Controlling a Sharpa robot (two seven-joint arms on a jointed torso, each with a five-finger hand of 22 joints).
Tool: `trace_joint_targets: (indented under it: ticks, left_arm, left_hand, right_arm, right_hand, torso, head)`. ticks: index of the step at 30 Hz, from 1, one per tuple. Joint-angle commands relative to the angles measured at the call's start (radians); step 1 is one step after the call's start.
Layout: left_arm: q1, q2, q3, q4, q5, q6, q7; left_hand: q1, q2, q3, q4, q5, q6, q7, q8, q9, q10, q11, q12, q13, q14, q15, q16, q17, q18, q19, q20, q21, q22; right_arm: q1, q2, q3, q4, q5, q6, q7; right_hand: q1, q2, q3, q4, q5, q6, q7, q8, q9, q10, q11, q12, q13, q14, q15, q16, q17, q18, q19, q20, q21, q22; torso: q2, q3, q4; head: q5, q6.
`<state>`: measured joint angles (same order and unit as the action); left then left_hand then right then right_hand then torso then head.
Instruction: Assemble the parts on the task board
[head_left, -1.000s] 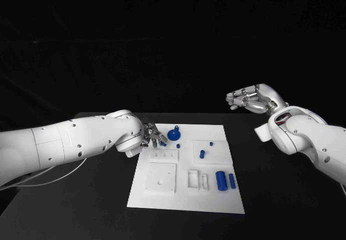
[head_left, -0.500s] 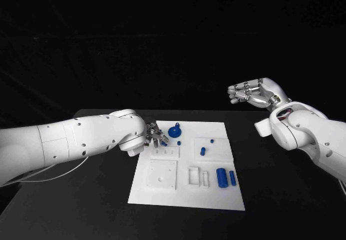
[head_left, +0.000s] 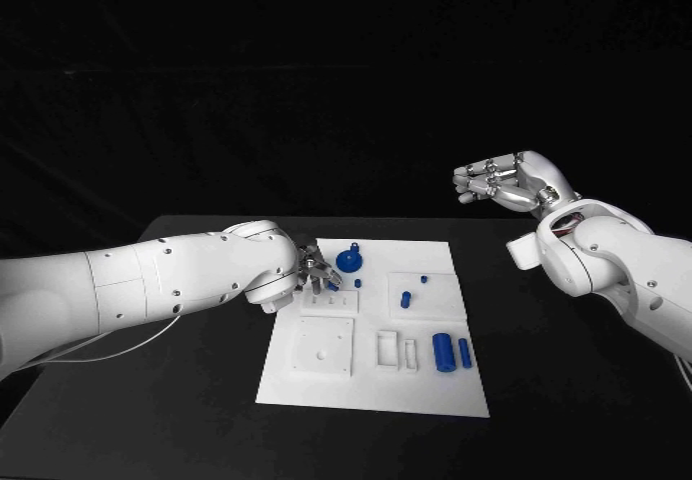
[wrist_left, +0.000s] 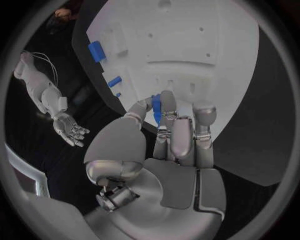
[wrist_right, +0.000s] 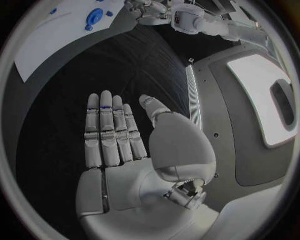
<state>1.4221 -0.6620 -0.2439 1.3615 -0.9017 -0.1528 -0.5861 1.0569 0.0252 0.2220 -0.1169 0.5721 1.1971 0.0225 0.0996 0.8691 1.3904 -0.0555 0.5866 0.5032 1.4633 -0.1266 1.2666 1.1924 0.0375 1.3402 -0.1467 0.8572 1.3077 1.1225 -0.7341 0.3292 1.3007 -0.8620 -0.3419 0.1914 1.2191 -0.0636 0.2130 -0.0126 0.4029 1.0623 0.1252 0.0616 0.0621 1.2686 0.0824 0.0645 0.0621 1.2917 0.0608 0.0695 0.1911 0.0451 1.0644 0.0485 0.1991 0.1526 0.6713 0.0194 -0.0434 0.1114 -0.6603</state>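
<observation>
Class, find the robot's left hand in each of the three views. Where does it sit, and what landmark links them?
Head view: left hand at the task board's far left corner.
Left wrist view: left hand mid-circle, over the board.
Right wrist view: small, near the rim, beside the board.
Shared landmark: the white task board.

In the head view the left hand (head_left: 309, 272) is partly hidden behind its own white arm. In the left wrist view its fingers (wrist_left: 167, 107) cover most of a blue part (wrist_left: 156, 107); the part's shape cannot be determined. The task board (wrist_left: 187, 45) is cut off at the circle's rim.
</observation>
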Motion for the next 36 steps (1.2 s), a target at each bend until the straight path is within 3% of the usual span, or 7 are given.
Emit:
trace_joint_targets:
  ticks: [1, 21, 36]
  left_arm:
    - [-0.006, 0.005, 0.0, -0.005, -0.026, -0.007, 0.01]
    - [-0.029, 0.015, 0.001, -0.024, -0.025, 0.037, 0.022]
    - [-0.033, 0.015, 0.001, -0.026, -0.032, 0.074, 0.016]
  left_hand:
    - [0.019, 0.008, 0.096, -0.098, -0.007, 0.049, -0.044, 0.0, 0.127, 0.03, -0.025, 0.006, 0.001, 0.006, 0.001, 0.005, -0.001, 0.001, 0.005, 0.001, 0.004, 0.066]
    - [0.03, 0.01, 0.092, -0.096, -0.016, 0.051, -0.042, -0.006, 0.11, 0.028, -0.025, 0.002, 0.0, 0.005, 0.005, 0.005, -0.004, 0.007, -0.001, 0.006, -0.006, 0.062]
    - [0.031, 0.009, 0.091, -0.094, -0.016, 0.049, -0.042, -0.005, 0.11, 0.027, -0.025, 0.002, 0.0, 0.004, 0.005, 0.003, -0.006, 0.007, -0.002, 0.006, -0.007, 0.062]
  right_arm:
    - [0.0, 0.001, 0.001, 0.001, -0.009, 0.011, 0.014]
    - [0.0, 0.012, 0.001, -0.012, -0.055, 0.027, 0.007]
    - [0.0, 0.015, 0.001, -0.018, -0.066, 0.037, -0.001]
  right_hand:
    - [0.0, -0.004, 0.004, -0.007, 0.006, 0.0, 0.004, 0.001, 0.002, -0.008, -0.002, -0.004, -0.001, -0.005, 0.004, -0.004, -0.003, -0.009, -0.008, 0.001, 0.006, -0.003]
    - [-0.016, -0.001, 0.041, -0.039, 0.02, 0.003, 0.003, 0.001, 0.002, -0.005, -0.004, -0.005, -0.002, 0.011, 0.003, -0.005, -0.071, -0.005, -0.005, 0.0, 0.022, -0.039]
    - [-0.023, -0.002, 0.053, -0.045, 0.031, 0.003, 0.003, 0.001, 0.002, 0.001, -0.005, -0.005, -0.002, 0.023, 0.0, -0.004, -0.091, -0.005, -0.002, -0.003, 0.032, -0.049]
  torso:
    - [0.001, -0.0004, -0.0004]
    - [0.001, 0.0002, 0.0014]
    - [0.001, 0.0014, 0.0027]
  head:
    - [-0.002, 0.0]
    - [-0.012, -0.007]
    - [-0.013, -0.01]
